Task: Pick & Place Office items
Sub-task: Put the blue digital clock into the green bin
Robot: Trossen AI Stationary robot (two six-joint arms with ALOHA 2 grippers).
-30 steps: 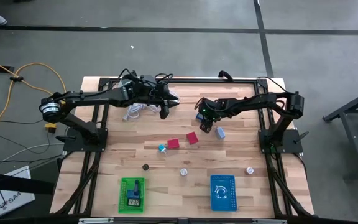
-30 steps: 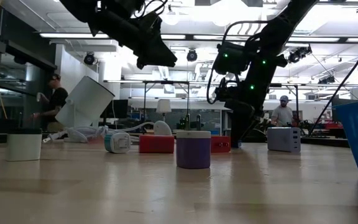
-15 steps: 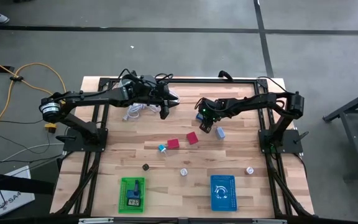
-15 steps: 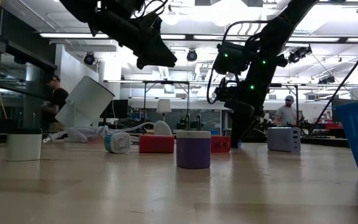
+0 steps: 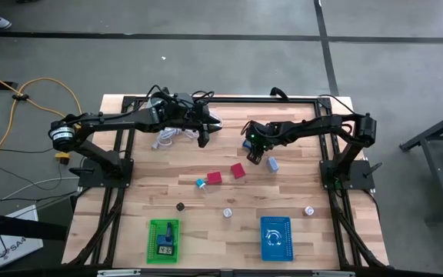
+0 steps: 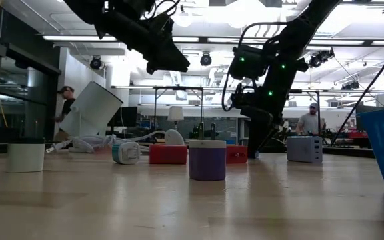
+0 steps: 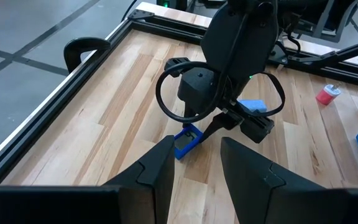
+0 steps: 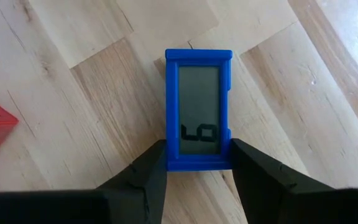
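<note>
Looking down from the high view, we see a wooden table (image 5: 152, 192) with both arms reaching toward its far half. Our right gripper (image 5: 254, 160) is low over the boards, and the right wrist view shows its two fingers pressed against the sides of a small blue timer (image 8: 199, 127) with a grey screen, which lies flat on the wood. So the jaws are clamped on it, though it has not left the table.

Our left gripper (image 5: 204, 138) hangs above the table near a coiled white cable (image 5: 166, 137). In the left wrist view its fingers (image 7: 157, 168) stand a little apart with nothing between them.

We judge the task early. A green basket (image 5: 164, 240) at the near edge holds what looks like one item, and a blue basket (image 5: 276, 238) beside it shows something pale we cannot make out. Still loose on the boards are two red blocks (image 5: 226, 174), a small blue-and-white piece (image 5: 201, 183), a dark round piece (image 5: 181, 206), two pale round pieces (image 5: 227, 212), and a light blue block (image 5: 273, 164) just beside the right gripper.

Only the right wrist view shows the timer's screen clearly. Only the low view shows the room behind, with a person (image 6: 65, 107) far left and another (image 6: 308, 120) far right.
</note>
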